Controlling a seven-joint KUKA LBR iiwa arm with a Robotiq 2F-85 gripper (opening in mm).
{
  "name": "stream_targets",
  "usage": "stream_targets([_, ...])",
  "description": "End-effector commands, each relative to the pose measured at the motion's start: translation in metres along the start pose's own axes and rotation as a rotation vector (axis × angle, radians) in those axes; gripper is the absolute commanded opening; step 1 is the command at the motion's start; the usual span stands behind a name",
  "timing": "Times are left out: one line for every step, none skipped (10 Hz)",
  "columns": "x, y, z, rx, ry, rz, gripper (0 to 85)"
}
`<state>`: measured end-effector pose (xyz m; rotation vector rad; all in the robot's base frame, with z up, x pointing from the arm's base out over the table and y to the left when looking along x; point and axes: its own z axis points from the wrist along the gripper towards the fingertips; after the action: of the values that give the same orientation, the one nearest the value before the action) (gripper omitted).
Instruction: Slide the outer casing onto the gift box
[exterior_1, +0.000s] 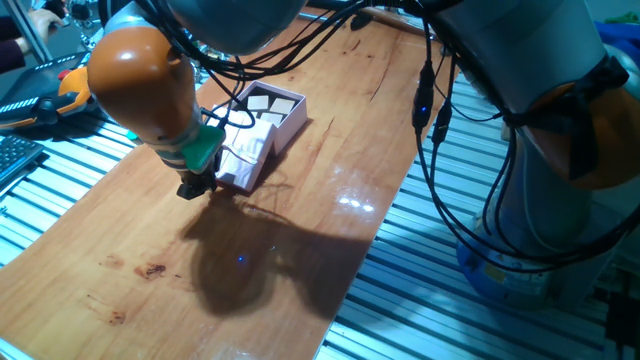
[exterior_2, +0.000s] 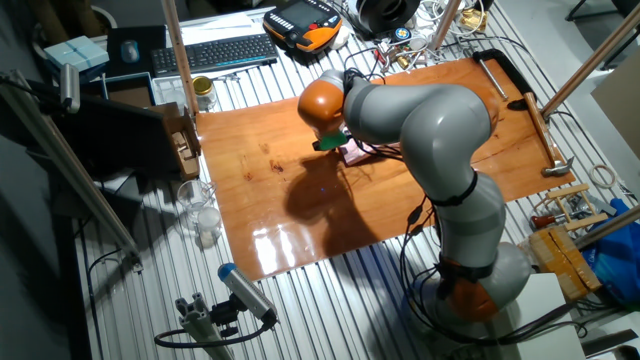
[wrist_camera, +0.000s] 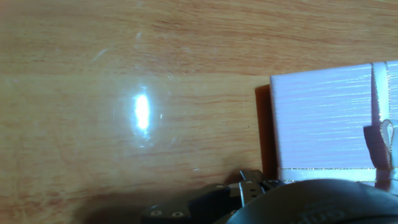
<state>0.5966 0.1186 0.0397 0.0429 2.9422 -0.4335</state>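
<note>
The outer casing (exterior_1: 248, 158) is a pale pink sleeve with a cream ribbon. It lies on the wooden table (exterior_1: 300, 250), with its far end over the gift box (exterior_1: 277, 105). The gift box's open end shows pale squares with dark gaps between them. My gripper (exterior_1: 195, 187) is low at the casing's near-left end and looks shut and empty. In the hand view the casing (wrist_camera: 323, 118) fills the right side, its ribbon (wrist_camera: 378, 106) runs near the edge, and the fingertips (wrist_camera: 249, 184) sit beside its near corner. In the other fixed view the arm hides most of the casing (exterior_2: 356, 152).
Black cables (exterior_1: 430, 110) hang from the arm over the table's right side. A keyboard (exterior_2: 210, 52), a teach pendant (exterior_2: 303, 22) and a jar (exterior_2: 203, 92) stand beyond the far edge. A hammer (exterior_2: 535, 110) lies at the table's right end.
</note>
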Motion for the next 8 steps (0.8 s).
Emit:
stream_targets([-0.0002,-0.0006,0.0002,0.006,-0.003,0.001,0.0])
stream_targets([-0.0001,-0.0013,0.0007,0.009,-0.003,0.002,0.0])
stream_targets([-0.0001,-0.0021,0.0014,0.009,-0.005,0.002,0.0])
stream_targets([0.0,-0.0023,0.0018,0.015,-0.008,0.001,0.0])
stream_targets([-0.0001,-0.0025,0.0014,0.016,-0.011,0.001,0.0])
stream_targets([-0.0002,-0.0027,0.0008,0.019,-0.013,0.0,0.0])
stream_targets([-0.0005,-0.003,0.0008,0.019,-0.013,0.0,0.0])
stream_targets([-0.0009,-0.0036,0.0006,0.016,-0.011,-0.001,0.0])
